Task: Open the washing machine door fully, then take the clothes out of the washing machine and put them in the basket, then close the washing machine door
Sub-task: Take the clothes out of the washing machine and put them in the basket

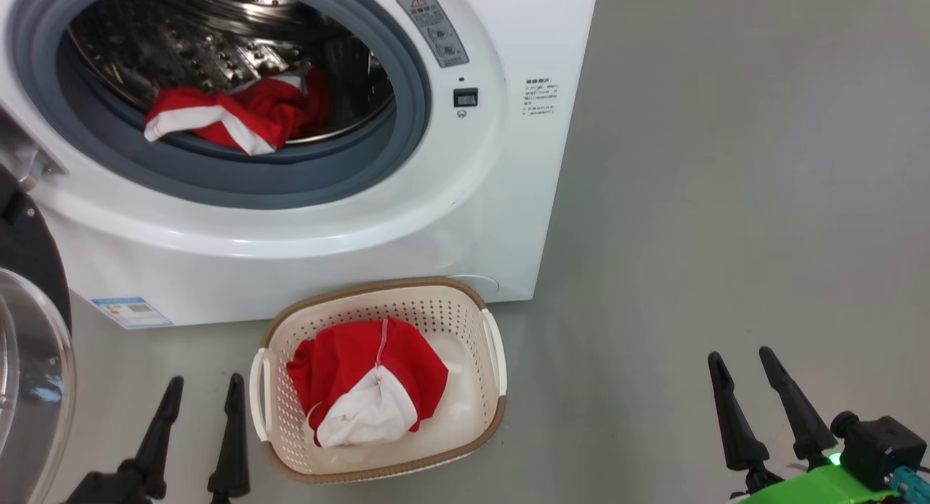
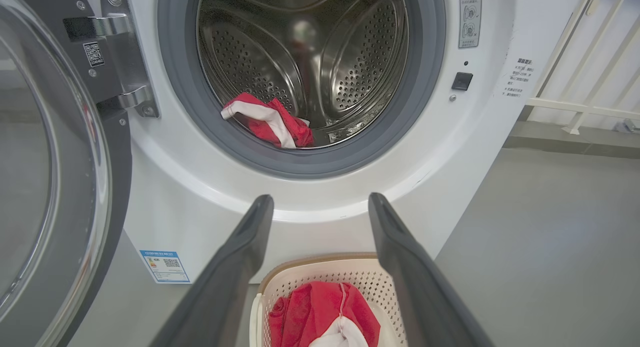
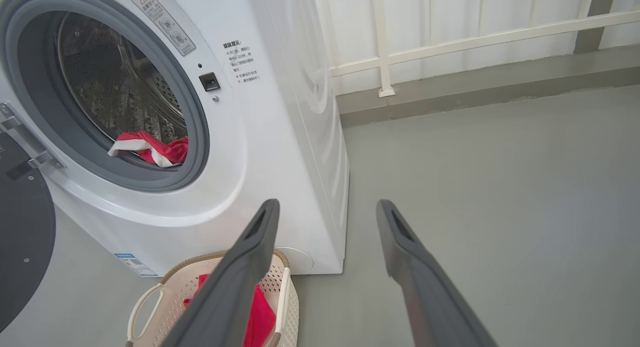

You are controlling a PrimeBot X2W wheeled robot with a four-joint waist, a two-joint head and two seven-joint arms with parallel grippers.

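The washing machine door [image 1: 25,344] stands wide open at nine o'clock of the head view, glass bowl showing. The washing machine [image 1: 450,221] takes the top from ten to one o'clock, and one red-and-white garment [image 1: 232,115] lies at the front lip of the steel drum [image 1: 182,46], at six o'clock of the opening. The basket [image 1: 495,409] sits on the grey floor [image 1: 726,199] just before the machine, at six o'clock, with a second red-and-white bundle [image 1: 363,377] inside. The left gripper [image 1: 205,380] is at seven o'clock, jaws spread wide with nothing between them. The right gripper [image 1: 741,355] is at four o'clock, likewise wide apart and empty, over bare floor.
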